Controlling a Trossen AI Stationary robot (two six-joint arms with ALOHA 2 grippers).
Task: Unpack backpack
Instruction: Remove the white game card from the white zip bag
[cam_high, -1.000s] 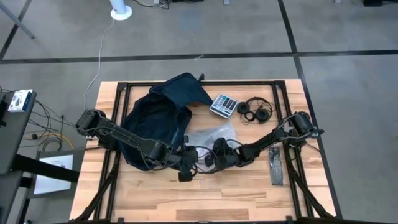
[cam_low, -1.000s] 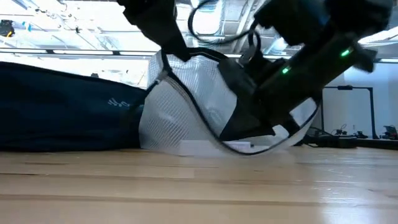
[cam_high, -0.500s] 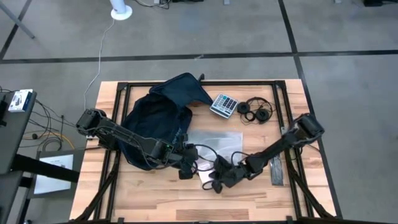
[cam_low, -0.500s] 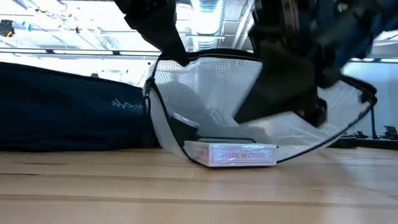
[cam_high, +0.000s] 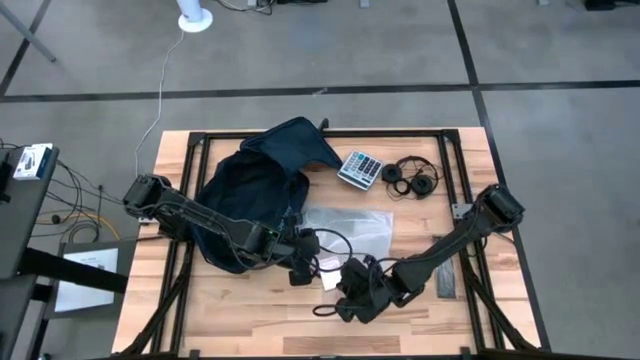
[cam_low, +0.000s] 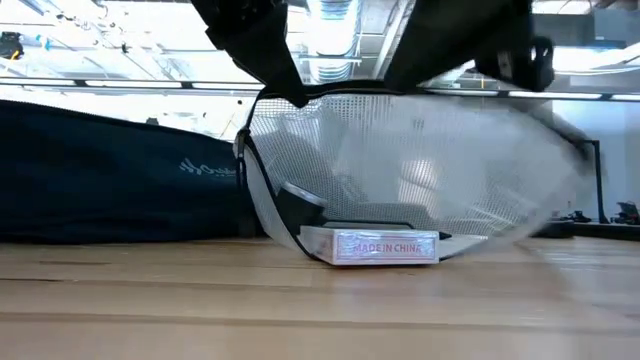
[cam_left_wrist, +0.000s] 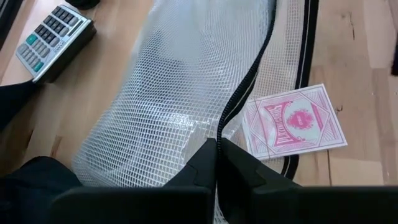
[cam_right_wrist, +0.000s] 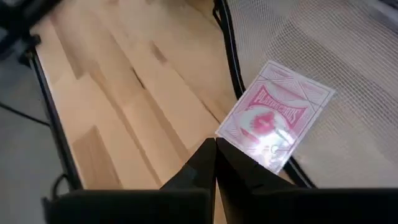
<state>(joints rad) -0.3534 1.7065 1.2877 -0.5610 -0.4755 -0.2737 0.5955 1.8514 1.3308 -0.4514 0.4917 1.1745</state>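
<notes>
The dark navy backpack (cam_high: 255, 185) lies flat on the table's left half, and it also shows in the low view (cam_low: 110, 170). Beside it a clear mesh pouch (cam_high: 350, 225) with a black zip edge is held up by my left gripper alone, so that it forms an arch (cam_low: 420, 150). My left gripper (cam_high: 300, 262) is shut on it near the backpack. My right gripper (cam_high: 350, 297) is shut nearer the table's front edge. A red pack of playing cards (cam_left_wrist: 292, 121) lies across the pouch's lower black edge, at its mouth. My left gripper pinches the pouch's black zip edge (cam_left_wrist: 225, 127) and the mesh beside it between its two fingers, slanting down from the backpack's side. That edge is lifted and the mesh hangs below it. My right gripper is shut in front of the pouch. Its own fingers (cam_right_wrist: 208, 155) are empty. The mesh below is drawn out wide, and its lower edge lies on the table.
A grey calculator (cam_high: 360, 168) and black headphones (cam_high: 412, 178) lie at the far right of the table. A dark flat object (cam_high: 443, 275) lies by the right edge. Bare wood stretches along the near edge (cam_high: 250, 320).
My right gripper has risen and gone toward the table's near edge, staying shut. The pouch's edge has stayed with my left gripper and the mesh has spread into a wide arch. The card pack, hidden before, now lies in plain view on the pouch's lower edge.
</notes>
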